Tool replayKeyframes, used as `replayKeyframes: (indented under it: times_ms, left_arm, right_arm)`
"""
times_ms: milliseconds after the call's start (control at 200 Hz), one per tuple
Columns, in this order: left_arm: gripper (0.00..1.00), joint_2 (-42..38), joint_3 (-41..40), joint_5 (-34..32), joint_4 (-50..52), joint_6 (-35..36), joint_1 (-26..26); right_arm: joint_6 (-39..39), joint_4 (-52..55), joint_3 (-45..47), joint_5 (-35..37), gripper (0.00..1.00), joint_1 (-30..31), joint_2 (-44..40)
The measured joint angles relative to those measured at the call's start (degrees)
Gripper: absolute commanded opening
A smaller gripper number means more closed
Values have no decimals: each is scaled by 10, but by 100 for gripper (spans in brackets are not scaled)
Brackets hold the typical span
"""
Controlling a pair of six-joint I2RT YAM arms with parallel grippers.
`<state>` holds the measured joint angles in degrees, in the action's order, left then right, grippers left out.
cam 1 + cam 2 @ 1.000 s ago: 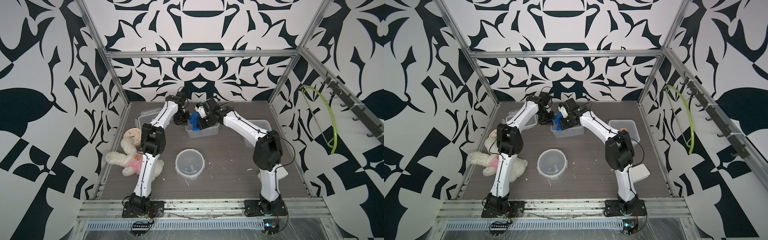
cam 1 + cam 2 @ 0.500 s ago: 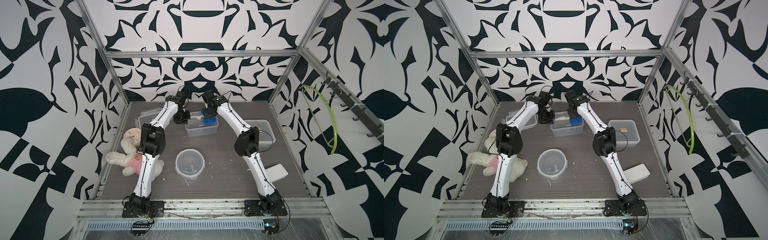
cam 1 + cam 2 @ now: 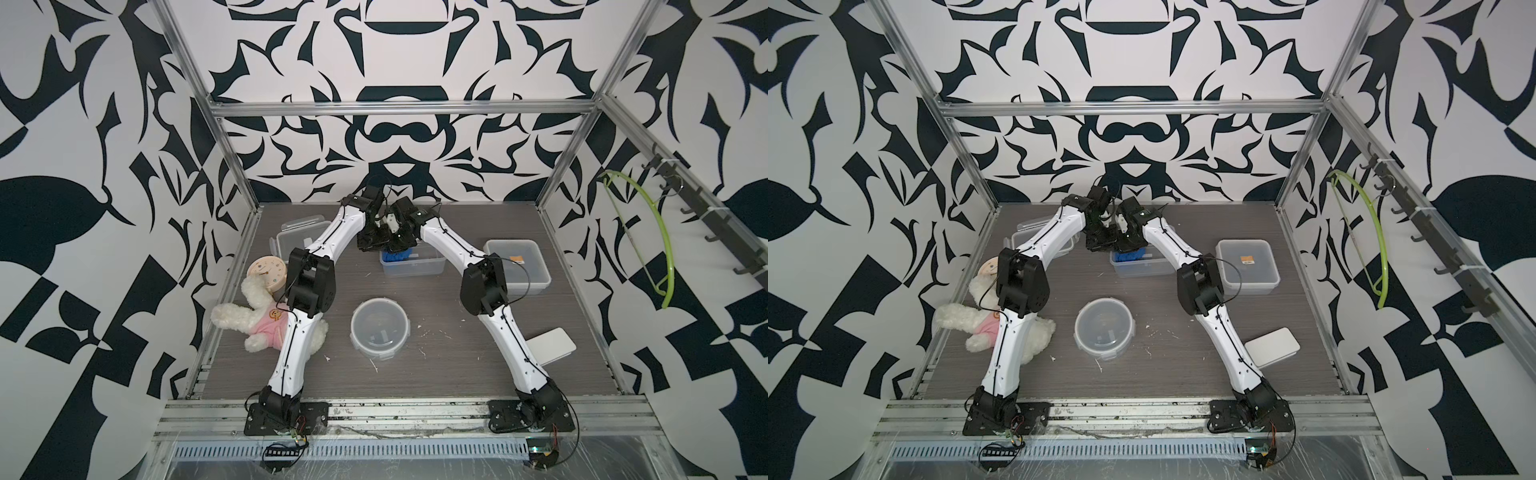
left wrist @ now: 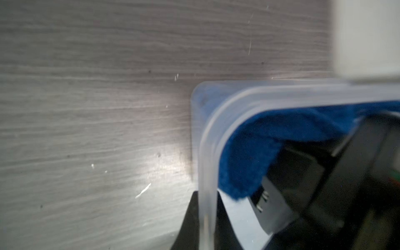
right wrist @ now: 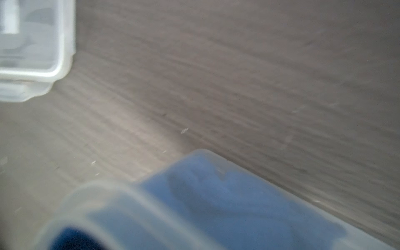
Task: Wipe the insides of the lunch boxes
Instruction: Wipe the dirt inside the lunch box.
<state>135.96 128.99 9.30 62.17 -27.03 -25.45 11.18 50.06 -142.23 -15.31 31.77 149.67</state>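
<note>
Right claw (image 3: pixel 397 248), clenching blue cloth (image 3: pixel 392 257), swung back inside rectangular box (image 3: pixel 419 269); left claw (image 4: pixel 205 207) pinches its rim.

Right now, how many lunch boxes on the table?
3: rectangular box mid-back, blue cloth inside; square box on the right; round box front centre. A clear piece back-left, partly behind the left arm, may be a lid or a fourth box.

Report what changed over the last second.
The right gripper, shut on the blue cloth, swept from the rectangular lunch box's left end toward its far side, then returned to the left end. Nothing was grabbed or released. The left gripper stays clamped on that box's wall; the round lunch box, square lunch box, clock and plush toy have not moved.
</note>
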Motion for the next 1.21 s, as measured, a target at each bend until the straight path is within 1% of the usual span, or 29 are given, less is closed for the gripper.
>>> replayKeyframes:
  times_ms: [85,150,215,260,330,450,540,590,620,730,770,850,930,1000,1085,1160,1205]
  left_arm:
    - [2,0,1,2,3,1,0]
    - [2,1,2,7,8,6,0]
    - [2,1,3,8,8,10,2]
    - [2,1,3,10,14,17,1]
    - [2,2,3,10,23,26,0]
    - [3,2,5,4,17,30,0]
    - [3,2,5,7,6,24,-3]
    - [3,2,5,1,6,25,-3]
    - [3,2,3,-3,6,25,-3]
    - [3,1,-3,-16,10,29,7]
    - [3,1,-5,-17,9,30,10]
    - [3,1,-5,-18,9,30,13]
    - [3,1,-5,-20,10,31,14]
    - [3,1,-3,-21,10,31,13]
    - [3,1,-2,-23,12,31,11]
    - [4,1,0,-23,12,30,11]
    - [4,1,0,-23,13,30,10]
  right_arm:
    - [-24,4,59,-28,0,-4,-26]
    - [-46,0,120,-26,0,-5,-66]
    - [-62,22,184,-12,0,-8,-116]
    - [-70,38,219,16,0,-13,-144]
    - [-69,61,259,79,0,-24,-176]
    - [-62,97,278,196,0,-59,-193]
    - [-43,64,284,229,0,-75,-209]
    - [-37,40,299,224,0,-78,-229]
    - [-33,19,313,210,0,-79,-247]
    - [3,-90,374,125,0,-90,-329]
    - [18,-130,386,105,0,-95,-355]
    - [38,-184,368,88,0,-96,-376]
    - [50,-213,293,77,0,-92,-351]
    - [52,-229,205,70,0,-78,-297]
    - [52,-230,110,61,0,-45,-213]
    - [52,-216,55,50,0,-16,-142]
    - [53,-203,42,44,0,-3,-107]
